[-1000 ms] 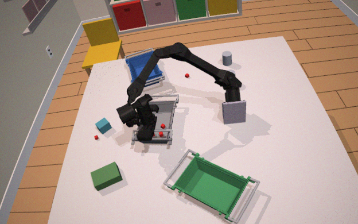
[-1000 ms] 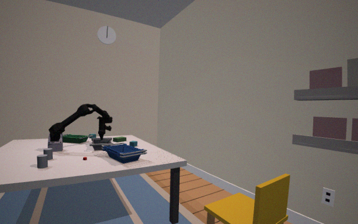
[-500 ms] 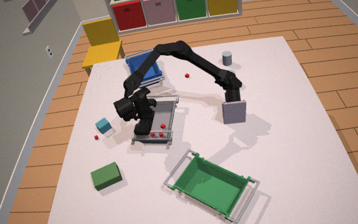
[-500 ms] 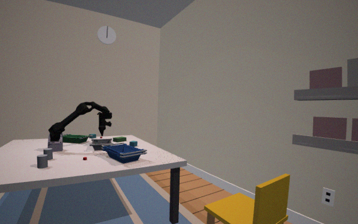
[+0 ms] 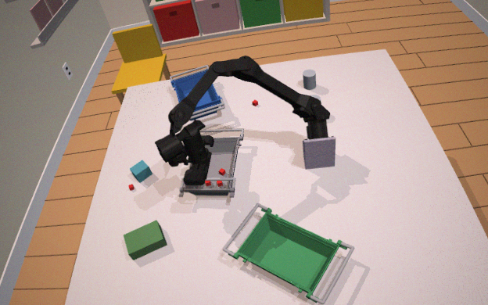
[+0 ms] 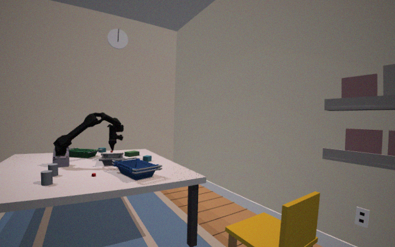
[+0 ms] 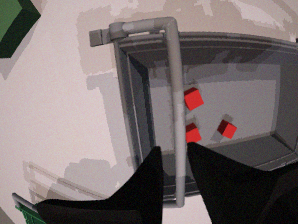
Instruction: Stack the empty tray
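Note:
The grey tray (image 5: pixel 219 161) (image 7: pixel 255 100) holds several red blocks (image 5: pixel 222 171) (image 7: pixel 193 98). Its near bar (image 5: pixel 227 179) (image 7: pixel 176 80) lies inward over the tray top, near the near end. Its far bar (image 5: pixel 223 130) stands out over the far end. My gripper (image 5: pixel 195 181) (image 6: pixel 112 150) (image 7: pixel 174 150) points down at the near bar, fingers partly open on either side of it, with gaps visible in the wrist view. Whether the bar touches the rim is unclear. An empty green tray (image 5: pixel 289 250) (image 6: pixel 83 153) has both bars out. An empty blue tray (image 5: pixel 197 94) (image 6: pixel 137 169) stands farther back.
A teal cube (image 5: pixel 141 171) and a small red cube (image 5: pixel 131 187) lie left of the grey tray. A green box (image 5: pixel 145 239) lies nearer the front. Another red cube (image 5: pixel 255 102) (image 6: pixel 94 175) and grey cylinders (image 5: pixel 309 80) (image 6: pixel 47 178) are at the back.

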`<state>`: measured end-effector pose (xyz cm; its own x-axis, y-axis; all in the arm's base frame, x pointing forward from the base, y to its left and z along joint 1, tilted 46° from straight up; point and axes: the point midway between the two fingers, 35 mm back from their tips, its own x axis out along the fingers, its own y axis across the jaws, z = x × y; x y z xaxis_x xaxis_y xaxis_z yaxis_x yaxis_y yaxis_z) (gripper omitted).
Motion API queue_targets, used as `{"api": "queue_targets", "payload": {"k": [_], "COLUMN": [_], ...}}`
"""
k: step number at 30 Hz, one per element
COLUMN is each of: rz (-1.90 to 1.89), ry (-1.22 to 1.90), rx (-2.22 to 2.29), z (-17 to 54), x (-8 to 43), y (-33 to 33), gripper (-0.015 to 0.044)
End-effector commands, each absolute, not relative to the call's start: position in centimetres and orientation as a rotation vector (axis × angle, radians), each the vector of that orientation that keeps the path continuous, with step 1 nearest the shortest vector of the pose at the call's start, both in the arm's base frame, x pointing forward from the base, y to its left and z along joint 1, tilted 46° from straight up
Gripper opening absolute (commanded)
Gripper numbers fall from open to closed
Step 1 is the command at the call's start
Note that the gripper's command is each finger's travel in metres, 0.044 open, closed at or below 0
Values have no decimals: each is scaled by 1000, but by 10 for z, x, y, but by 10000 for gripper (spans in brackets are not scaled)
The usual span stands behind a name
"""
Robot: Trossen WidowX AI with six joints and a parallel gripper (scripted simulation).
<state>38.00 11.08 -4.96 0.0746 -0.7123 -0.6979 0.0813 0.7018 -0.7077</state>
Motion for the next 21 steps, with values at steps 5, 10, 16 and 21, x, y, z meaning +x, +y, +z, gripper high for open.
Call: {"api": "queue_targets", "payload": {"k": [5, 10, 16, 21], "rz": [-646, -640, -592, -598], "ry": [1379, 1382, 1403, 1408], "rx": [-575, -582, -650, -635], "z": [-50, -46, -7, 5], "x": [380, 381, 376, 385], "y": [110, 115, 157, 129], "gripper": [89, 89, 89, 89]}}
